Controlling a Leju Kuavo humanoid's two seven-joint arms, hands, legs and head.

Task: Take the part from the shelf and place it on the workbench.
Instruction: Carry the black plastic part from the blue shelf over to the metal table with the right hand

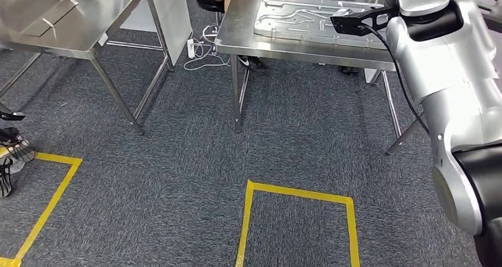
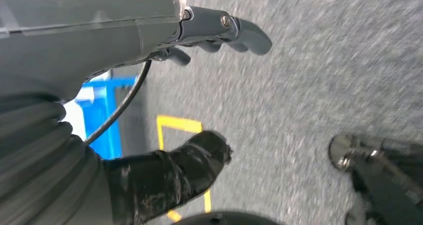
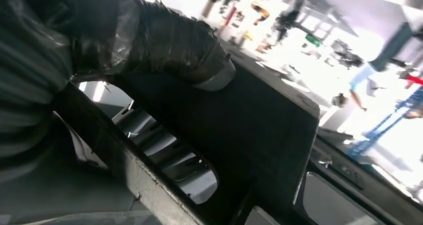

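Two hands: the left hand (image 2: 199,100) hangs over carpet, fingers apart, holding nothing. Farther on, the right hand (image 3: 149,45) seems to clamp a dark part (image 3: 239,135), thumb pressing its face, raised over the floor, still away from the tables.

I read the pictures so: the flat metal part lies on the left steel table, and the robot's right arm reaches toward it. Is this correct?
Not quite. The flat metal part lies on the right steel table, not on the left one; the head view shows this. The rest holds: the robot's right arm reaches toward it.
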